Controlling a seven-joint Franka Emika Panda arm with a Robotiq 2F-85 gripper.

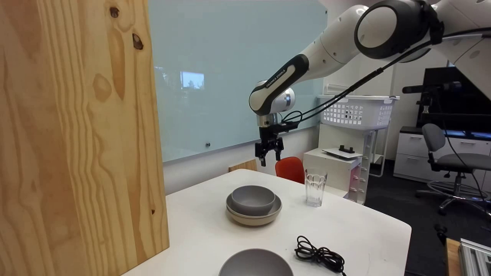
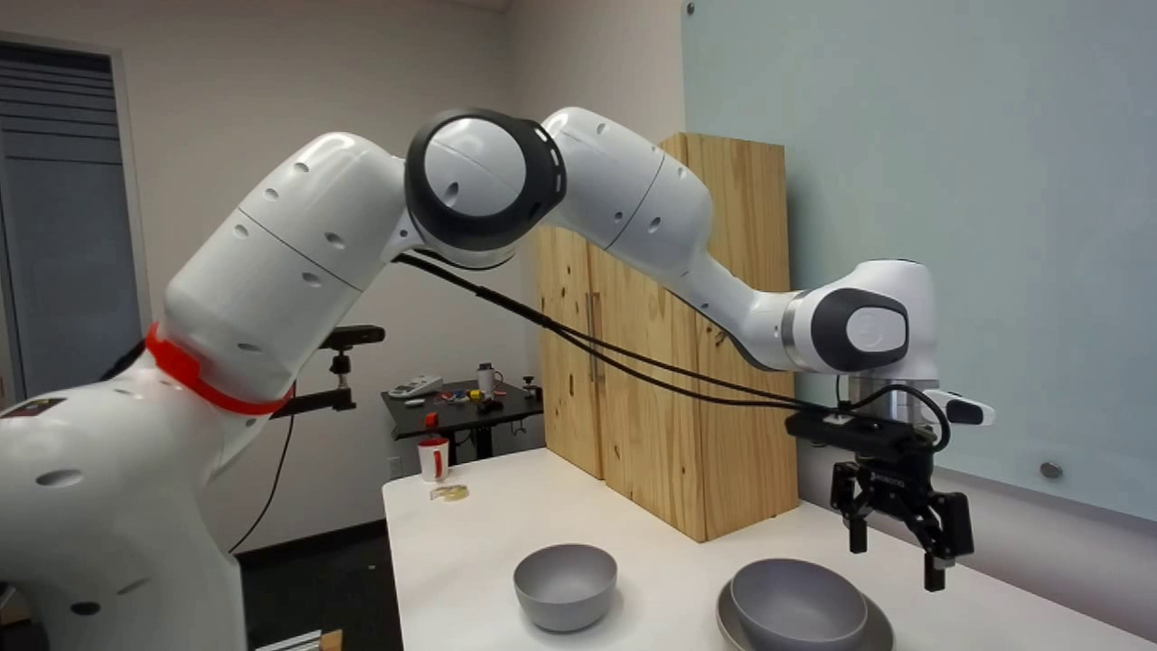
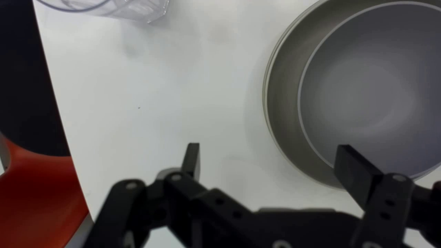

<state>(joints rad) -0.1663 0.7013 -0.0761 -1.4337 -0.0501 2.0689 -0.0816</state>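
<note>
Black tool (image 2: 896, 559) hangs over the white table (image 1: 191, 214), spread wide and holding nothing; nearest it, a gray bowl (image 1: 253, 201) sits nested inside a wider dish (image 1: 252, 220), probably because its narrower rim fits within, and a clear glass (image 1: 315, 189) stands upright, apart from both

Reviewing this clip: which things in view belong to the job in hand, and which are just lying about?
Likely in the job, being nearest the open, empty gripper:
stacked grey bowl
wider dish beneath it

Probably just lying about:
clear glass
coiled black cable
white-and-red mug
separate grey bowl, though its role is unclear
</note>
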